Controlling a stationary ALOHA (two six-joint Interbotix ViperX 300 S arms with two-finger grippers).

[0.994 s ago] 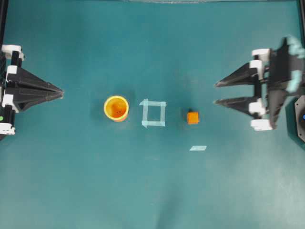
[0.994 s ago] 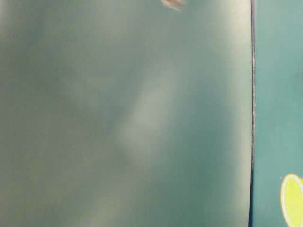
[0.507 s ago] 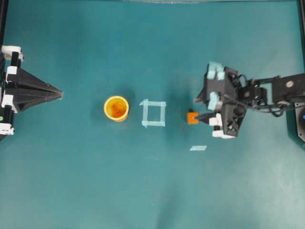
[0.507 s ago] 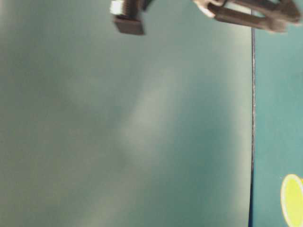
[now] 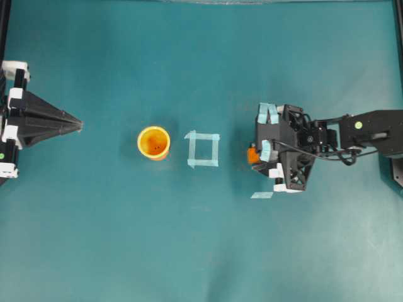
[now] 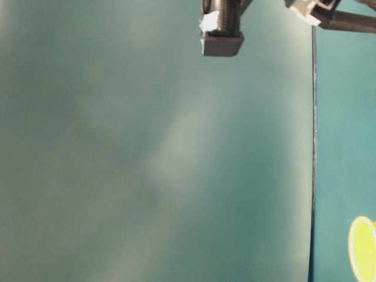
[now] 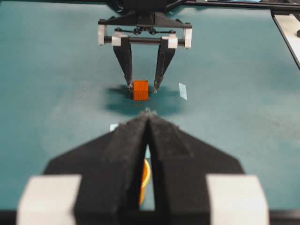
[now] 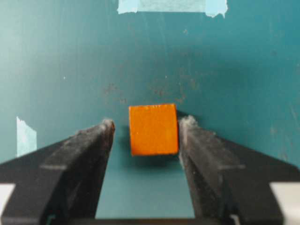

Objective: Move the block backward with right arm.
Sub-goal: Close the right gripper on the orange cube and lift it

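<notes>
Overhead: the right arm (image 5: 359, 129) reaches in from the right edge, its right gripper (image 5: 259, 153) over the block (image 5: 252, 155), of which only an orange sliver shows at the gripper's left side. A tape square (image 5: 203, 150) lies just left of the block, the yellow-orange cup (image 5: 153, 143) further left, a loose tape strip (image 5: 262, 195) below the gripper. The left gripper (image 5: 70, 123) sits at the left edge, well apart from all of it.

Table-level: mostly blurred teal; a dark gripper part (image 6: 222, 35) hangs at the top – the block is not seen here.

Left wrist: left gripper – fingers (image 7: 124, 154) pressed together, clenched on nothing. Beyond, the right gripper straddles the block on the table (image 7: 56, 70).

Right wrist: fingers (image 8: 82, 150) released, spread either side of the block; the right one is just beside it, the left one stands apart.
</notes>
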